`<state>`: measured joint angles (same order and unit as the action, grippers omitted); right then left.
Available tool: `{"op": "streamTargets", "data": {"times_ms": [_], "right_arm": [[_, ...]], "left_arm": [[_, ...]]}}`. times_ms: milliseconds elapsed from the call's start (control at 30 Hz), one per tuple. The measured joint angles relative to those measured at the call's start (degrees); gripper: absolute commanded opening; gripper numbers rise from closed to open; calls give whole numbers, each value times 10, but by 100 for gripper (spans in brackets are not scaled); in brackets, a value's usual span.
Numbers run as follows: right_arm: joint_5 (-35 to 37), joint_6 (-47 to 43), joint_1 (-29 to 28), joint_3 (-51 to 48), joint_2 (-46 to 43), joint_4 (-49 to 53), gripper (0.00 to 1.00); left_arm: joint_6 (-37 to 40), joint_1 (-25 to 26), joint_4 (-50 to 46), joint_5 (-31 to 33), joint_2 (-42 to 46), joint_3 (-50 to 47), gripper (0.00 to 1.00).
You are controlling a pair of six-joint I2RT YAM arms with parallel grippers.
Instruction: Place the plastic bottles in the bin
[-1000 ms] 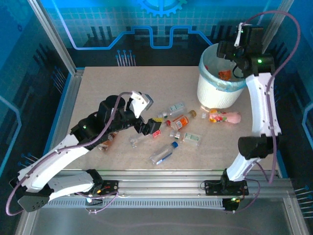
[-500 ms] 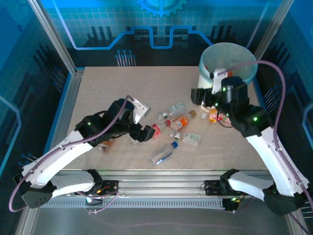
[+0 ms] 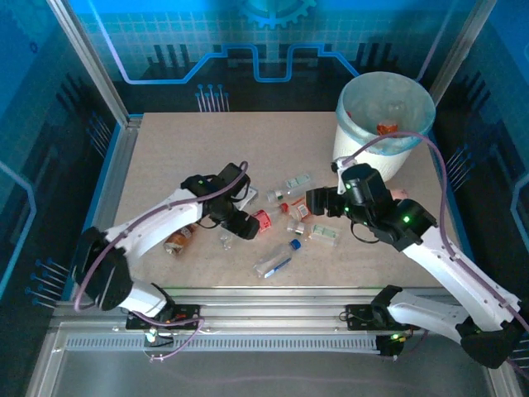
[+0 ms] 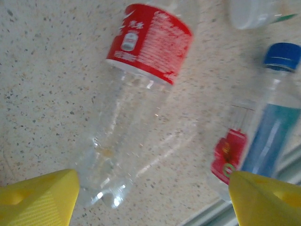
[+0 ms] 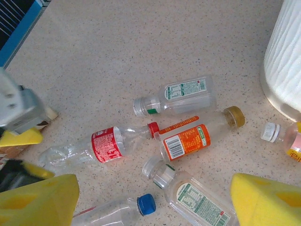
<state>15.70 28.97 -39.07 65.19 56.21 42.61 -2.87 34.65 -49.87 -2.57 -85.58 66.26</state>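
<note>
Table top point(image 3: 165, 141): beige, speckled. White bin point(image 3: 364, 161) stands at the far right corner. Lying on their sides mid-table, close together: red-label bottle point(image 5: 106, 144), orange-label bottle point(image 5: 188, 140), white-label bottle point(image 5: 183, 94), blue-capped bottle point(image 3: 275, 260). Pink bottle point(image 3: 397, 196) lies near the bin's foot.

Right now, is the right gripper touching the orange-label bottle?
Apart. In the right wrist view the right gripper hangs open, both fingers clear of the orange-label bottle.

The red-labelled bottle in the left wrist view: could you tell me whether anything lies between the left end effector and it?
Nothing visible does. The red-labelled bottle lies uncovered on the table, its base below the open left end effector. A blue-capped bottle lies beside it, not over it.
</note>
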Motion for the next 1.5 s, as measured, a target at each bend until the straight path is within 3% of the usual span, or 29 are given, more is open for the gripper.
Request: {"op": "streamTargets", "data": {"times_ms": [367, 800, 933, 1100, 1500], "right_arm": [[39, 7, 0, -30, -63, 9, 86], [49, 6, 0, -49, -63, 14, 87], [49, 6, 0, -49, -64, 15, 87], [49, 7, 0, -49, -64, 15, 87], [28, 23, 0, -48, -63, 15, 85]], "left_arm": [[20, -9, 6, -7, -152, 13, 82], [19, -9, 4, 2, -195, 40, 62], [20, -9, 0, 2, -193, 42, 60], [29, -9, -21, 9, -155, 42, 60], [64, -9, -55, -20, 83, 40, 52]]}}
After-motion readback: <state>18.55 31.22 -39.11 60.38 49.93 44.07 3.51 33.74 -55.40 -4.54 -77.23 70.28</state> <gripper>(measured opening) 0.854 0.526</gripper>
